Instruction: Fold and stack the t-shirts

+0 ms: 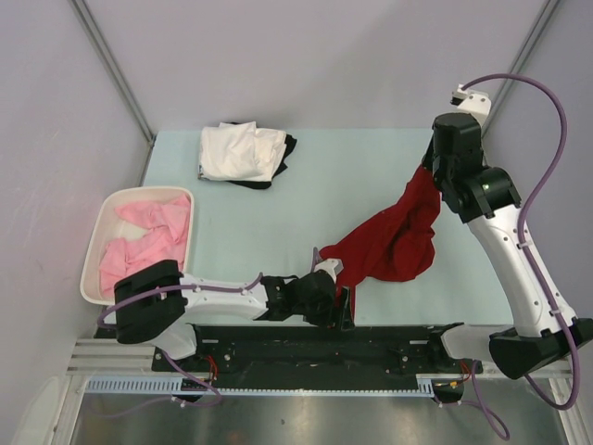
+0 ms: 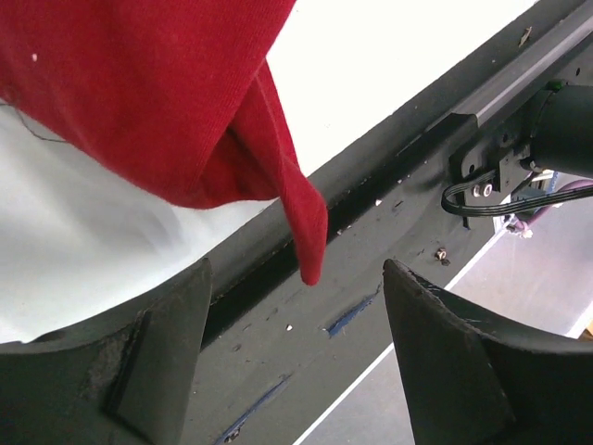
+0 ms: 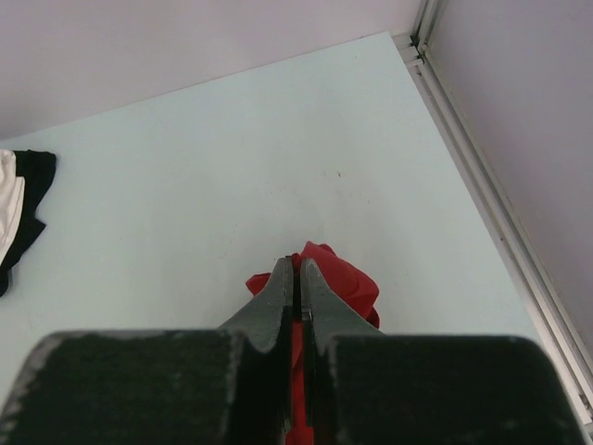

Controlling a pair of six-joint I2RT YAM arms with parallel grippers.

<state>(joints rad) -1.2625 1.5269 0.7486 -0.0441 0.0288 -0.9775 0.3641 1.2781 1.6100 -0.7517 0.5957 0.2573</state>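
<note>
The dark red t-shirt [image 1: 394, 236] hangs from my right gripper [image 1: 428, 174], which is shut on its upper edge, and trails down onto the pale table toward the near edge. In the right wrist view the shut fingertips [image 3: 297, 264] pinch red cloth [image 3: 347, 278]. My left gripper [image 1: 338, 306] is low at the table's near edge and open. In the left wrist view a pointed corner of the red shirt [image 2: 310, 246] dangles just beyond its gripper [image 2: 296, 306], touching neither finger. A folded white t-shirt [image 1: 236, 150] lies on a black one [image 1: 285, 148] at the back left.
A white basket [image 1: 91, 269] at the left edge holds pink t-shirts [image 1: 144, 236]. The black mounting rail [image 2: 389, 213] runs along the near edge under my left gripper. A metal frame post [image 3: 482, 195] borders the table on the right.
</note>
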